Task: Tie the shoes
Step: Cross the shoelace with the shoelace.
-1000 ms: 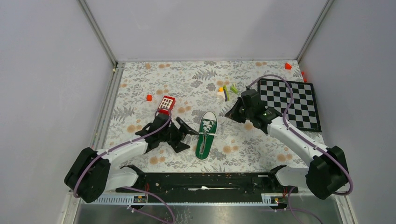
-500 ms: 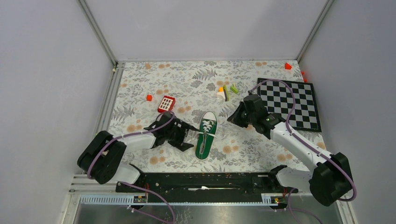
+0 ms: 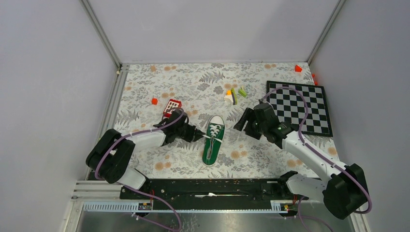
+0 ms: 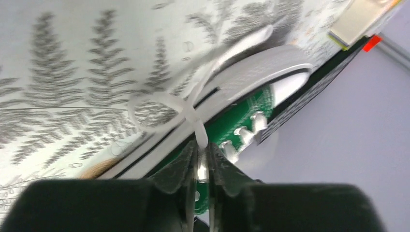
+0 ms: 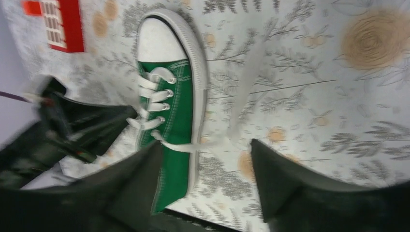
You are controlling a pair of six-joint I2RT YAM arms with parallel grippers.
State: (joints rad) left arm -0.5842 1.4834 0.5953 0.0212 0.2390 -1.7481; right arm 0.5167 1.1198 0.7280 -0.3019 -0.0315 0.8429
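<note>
Shoe (image 3: pixel 213 139) lies between the two grippers, toe pointing to the far side, no bow tied yet. Left gripper (image 4: pixel 202 155) sits at the shoe's left side, jaws nearly together and pinching a lace (image 4: pixel 191 113) strand; right gripper (image 3: pixel 243 123) hovers just right of the shoe, jaws apart, holding nothing. Judged best handling: firm left pinch, gentle draw so the light shoe does not drag, right dropping low to take the opposite strand before crossing.
</note>
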